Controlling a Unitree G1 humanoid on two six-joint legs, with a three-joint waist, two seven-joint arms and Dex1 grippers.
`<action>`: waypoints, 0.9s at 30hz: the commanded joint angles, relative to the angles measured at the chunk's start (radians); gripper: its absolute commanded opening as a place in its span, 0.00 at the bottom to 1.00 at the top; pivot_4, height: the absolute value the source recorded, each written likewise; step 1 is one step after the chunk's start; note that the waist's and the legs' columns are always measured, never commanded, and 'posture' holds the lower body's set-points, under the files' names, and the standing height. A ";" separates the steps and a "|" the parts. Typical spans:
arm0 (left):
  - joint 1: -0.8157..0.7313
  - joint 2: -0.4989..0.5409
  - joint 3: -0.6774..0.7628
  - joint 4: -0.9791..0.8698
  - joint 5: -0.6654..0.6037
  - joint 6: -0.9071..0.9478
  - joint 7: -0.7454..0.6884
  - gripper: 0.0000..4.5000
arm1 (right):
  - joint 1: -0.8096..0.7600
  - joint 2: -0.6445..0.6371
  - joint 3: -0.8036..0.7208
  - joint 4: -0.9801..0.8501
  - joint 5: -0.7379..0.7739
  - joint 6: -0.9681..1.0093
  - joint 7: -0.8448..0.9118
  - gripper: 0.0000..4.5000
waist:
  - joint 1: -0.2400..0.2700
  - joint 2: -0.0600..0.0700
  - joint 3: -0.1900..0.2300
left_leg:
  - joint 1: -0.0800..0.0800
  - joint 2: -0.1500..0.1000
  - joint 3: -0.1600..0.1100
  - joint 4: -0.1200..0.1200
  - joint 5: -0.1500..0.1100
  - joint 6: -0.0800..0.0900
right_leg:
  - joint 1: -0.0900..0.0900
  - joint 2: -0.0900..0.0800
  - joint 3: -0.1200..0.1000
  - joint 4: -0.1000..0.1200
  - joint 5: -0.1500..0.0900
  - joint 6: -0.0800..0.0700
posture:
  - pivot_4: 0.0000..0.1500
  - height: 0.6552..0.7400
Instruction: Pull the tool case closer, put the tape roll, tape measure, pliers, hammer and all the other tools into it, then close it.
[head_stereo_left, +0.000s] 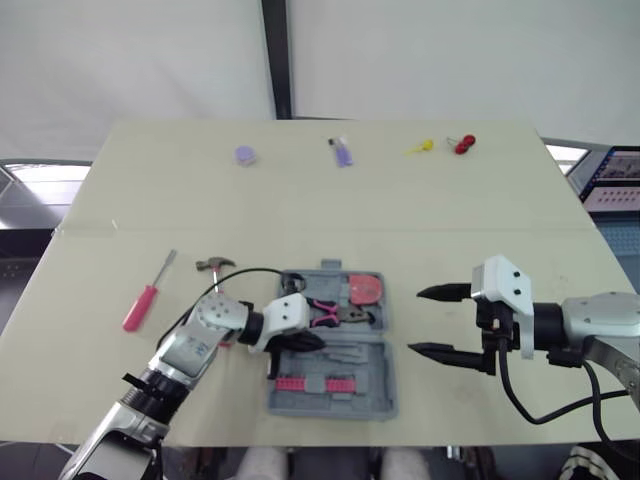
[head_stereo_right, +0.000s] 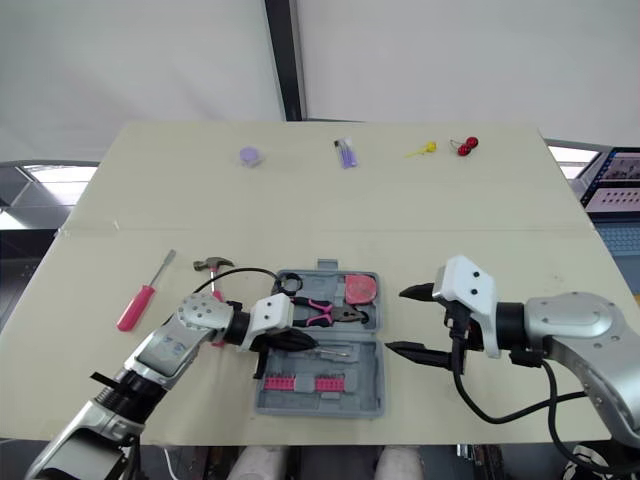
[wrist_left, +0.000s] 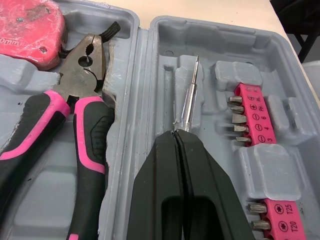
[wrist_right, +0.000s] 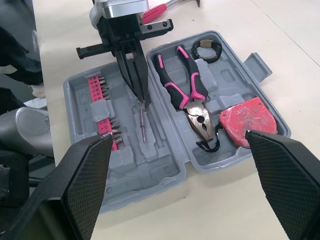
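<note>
Tool case (head_stereo_left: 382, 398), open flat near the robot's table edge, part-filled; left gripper (wrist_left: 176, 137) clamped on slim screwdriver (wrist_left: 186, 102).

The slim screwdriver is laid in its moulded slot in the near half, beside the pink bit strips (wrist_left: 252, 120), and its handle end is pinched between the black fingers. The far half is occupied by pliers (head_stereo_left: 335, 315), red tape measure (head_stereo_left: 364, 288) and black tape roll (wrist_right: 207, 48). The right gripper (head_stereo_left: 416, 321) is held spread wide and empty, just right of the case. Hammer (head_stereo_left: 215, 265) and pink-handled screwdriver (head_stereo_left: 148, 295) are found on the table left of the case, heads away from the robot and handles toward it; the hammer's handle is partly hidden by the left forearm. The left arm is judged the nearer for both. Small coloured items (head_stereo_left: 341, 151) are noted along the far edge, well apart from the case.
</note>
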 joint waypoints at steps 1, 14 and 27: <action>0.001 -0.015 -0.001 -0.007 -0.012 0.013 -0.006 0.01 | -0.009 -0.009 -0.017 -0.010 0.004 -0.008 0.002 1.00 | 0.000 0.000 0.000 | 0.000 0.000 0.000 0.000 0.000 0.000 | 0.000 0.000 0.000 0.000 0.000 0.000 | 1.00 1.00; 0.022 0.017 0.013 -0.060 -0.063 0.064 -0.058 0.01 | -0.009 -0.005 -0.017 -0.011 0.006 -0.009 -0.001 1.00 | 0.000 0.000 0.000 | 0.000 0.000 0.000 0.000 0.000 0.000 | 0.000 0.000 0.000 0.000 0.000 0.000 | 1.00 1.00; 0.012 -0.003 -0.002 -0.008 -0.009 0.024 -0.024 0.01 | -0.005 -0.007 -0.022 -0.015 0.006 -0.008 -0.002 1.00 | 0.000 0.000 0.000 | 0.000 0.000 0.000 0.000 0.000 0.000 | 0.000 0.000 0.000 0.000 0.000 0.000 | 1.00 1.00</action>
